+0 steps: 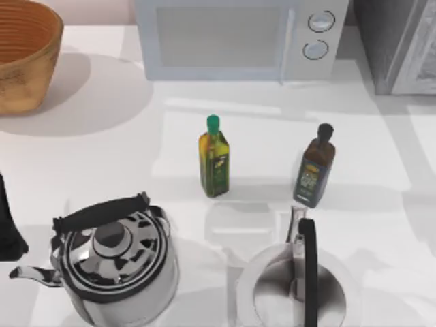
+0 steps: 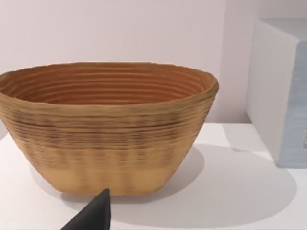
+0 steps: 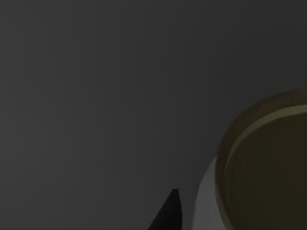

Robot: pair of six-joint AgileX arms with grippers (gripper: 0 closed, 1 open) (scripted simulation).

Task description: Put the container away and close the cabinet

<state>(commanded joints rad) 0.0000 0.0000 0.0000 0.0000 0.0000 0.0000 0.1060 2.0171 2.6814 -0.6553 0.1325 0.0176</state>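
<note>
Left tool (image 2: 94, 216): facing the woven basket (image 2: 108, 127), low and near it. Can't tell if it's apart or together. My left arm (image 1: 8, 228) sits at the tabletop (image 1: 102, 150) edge, well left of the microwave (image 1: 238, 37) and nearer the camera.

Right tool (image 3: 168, 214): state can't tell either. The right wrist view is dark.

Cabinet (image 1: 402, 44): just right of the microwave, at the back.

Container: can't tell which item it is. Candidates, all placed from the microwave:
- green-capped bottle (image 1: 214, 158), upright, out in front of it
- dark-capped bottle (image 1: 315, 168), upright, in front of its knob side, apart from the green one
- the basket, off to its left at the back

Two steel kettles stand further out front: left kettle (image 1: 112, 262) and right kettle (image 1: 296, 286).
</note>
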